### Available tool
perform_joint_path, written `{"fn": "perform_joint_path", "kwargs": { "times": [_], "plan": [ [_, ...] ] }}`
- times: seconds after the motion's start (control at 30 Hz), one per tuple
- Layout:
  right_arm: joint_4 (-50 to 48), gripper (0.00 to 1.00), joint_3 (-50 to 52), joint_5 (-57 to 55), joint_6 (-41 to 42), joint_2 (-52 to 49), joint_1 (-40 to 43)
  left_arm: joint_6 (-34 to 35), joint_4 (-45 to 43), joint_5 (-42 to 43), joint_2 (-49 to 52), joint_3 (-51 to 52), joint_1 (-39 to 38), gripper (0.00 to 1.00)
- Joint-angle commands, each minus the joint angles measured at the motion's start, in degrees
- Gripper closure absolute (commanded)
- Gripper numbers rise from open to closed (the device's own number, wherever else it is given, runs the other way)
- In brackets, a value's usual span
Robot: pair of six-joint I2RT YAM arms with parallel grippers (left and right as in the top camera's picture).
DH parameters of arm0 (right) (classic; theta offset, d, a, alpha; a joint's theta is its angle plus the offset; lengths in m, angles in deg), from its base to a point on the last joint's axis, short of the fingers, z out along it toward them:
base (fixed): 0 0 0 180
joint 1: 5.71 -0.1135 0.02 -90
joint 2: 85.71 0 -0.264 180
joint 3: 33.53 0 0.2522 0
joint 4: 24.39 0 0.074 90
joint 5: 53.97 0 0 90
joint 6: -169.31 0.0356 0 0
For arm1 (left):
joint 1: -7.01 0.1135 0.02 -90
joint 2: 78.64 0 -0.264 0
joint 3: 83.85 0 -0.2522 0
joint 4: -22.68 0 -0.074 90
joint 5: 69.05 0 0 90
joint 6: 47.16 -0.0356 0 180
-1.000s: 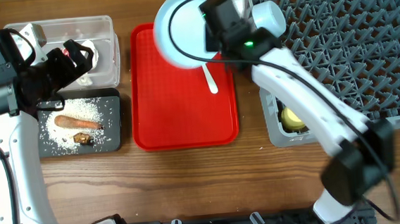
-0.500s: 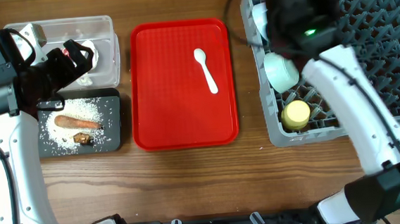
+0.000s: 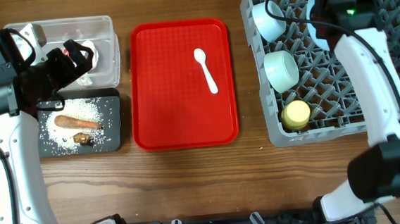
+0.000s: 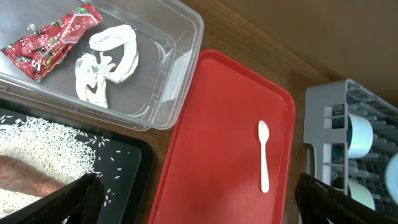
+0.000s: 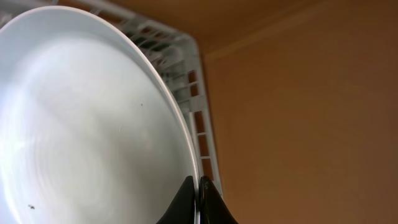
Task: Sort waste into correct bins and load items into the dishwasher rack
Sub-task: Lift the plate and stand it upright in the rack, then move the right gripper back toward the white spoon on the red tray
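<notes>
My right gripper (image 5: 199, 190) is shut on the rim of a white plate (image 5: 87, 124), held on edge over the far part of the grey dishwasher rack (image 3: 366, 65); the rack's corner (image 5: 200, 118) shows behind the plate. In the overhead view the arm hides most of the plate (image 3: 312, 21). A white spoon (image 3: 205, 70) lies on the red tray (image 3: 158, 122); it also shows in the left wrist view (image 4: 263, 155). My left gripper (image 4: 199, 205) is open and empty, above the bins at the left (image 3: 76, 57).
The rack holds a white cup (image 3: 268, 21), a white bowl (image 3: 280, 69) and a yellow cup (image 3: 297, 114). A clear bin (image 4: 180, 56) holds a red wrapper (image 4: 50, 40) and white scraps. A black bin (image 3: 113, 129) holds rice and a carrot (image 3: 77, 123).
My right arm has carried the white plate from above the tray's far edge rightward to over the dishwasher rack. The left arm has not moved.
</notes>
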Motion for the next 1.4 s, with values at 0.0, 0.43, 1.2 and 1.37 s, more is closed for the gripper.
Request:
{"fn": "perform_joint_path", "kwargs": {
  "times": [0.0,0.43,1.2,1.37],
  "plan": [
    [-0.83,0.96,-0.13,1.92,-3.15,-3.80,-0.07,-0.50,-0.11,-0.11,-0.11,-0.37,0.22,0.00],
    [-2.10,0.96,-0.13,1.99,-1.36,-8.50,-0.92,-0.50,-0.11,-0.11,-0.11,-0.37,0.22,0.00],
    [-0.74,0.00,-0.24,44.76,19.56,2.56,-7.39,-0.50,-0.11,-0.11,-0.11,-0.37,0.22,0.00],
    [-1.97,0.06,-0.02,73.55,24.98,1.14,-8.15,-0.50,-0.11,-0.11,-0.11,-0.37,0.22,0.00]
  ]
}}
